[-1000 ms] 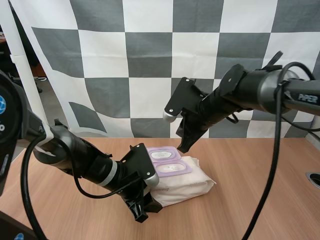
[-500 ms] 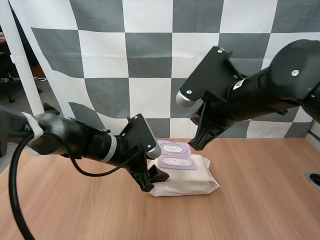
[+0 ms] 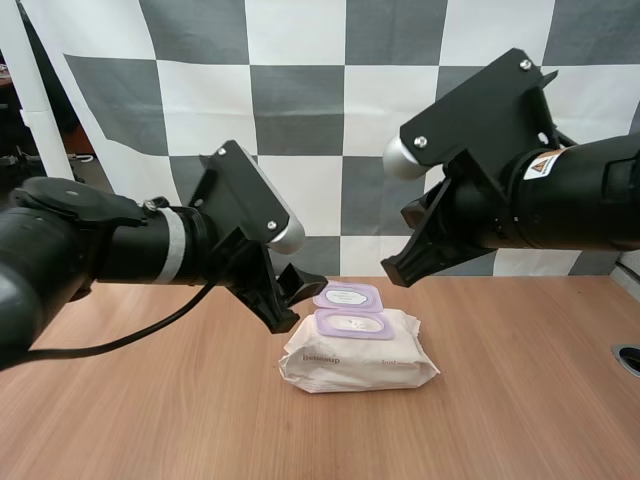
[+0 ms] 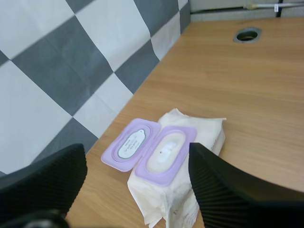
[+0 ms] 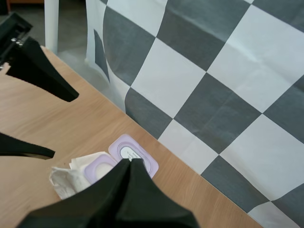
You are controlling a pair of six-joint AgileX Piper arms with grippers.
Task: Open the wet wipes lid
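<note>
The pack of wet wipes (image 3: 358, 360) lies on the wooden table (image 3: 140, 420) near the middle of its far edge, with its purple lid (image 3: 347, 297) flipped open and lying flat toward that edge, beside the purple-rimmed opening (image 4: 165, 154). The left gripper (image 3: 300, 301) hangs above the table just beside the pack's left end, touching nothing, its fingers standing apart. The right gripper (image 5: 129, 164) hovers higher, over the pack's far right side and clear of it, fingers closed together into one dark wedge.

Bare table (image 3: 520, 400) all around wet wipes pack (image 3: 360, 362)
</note>
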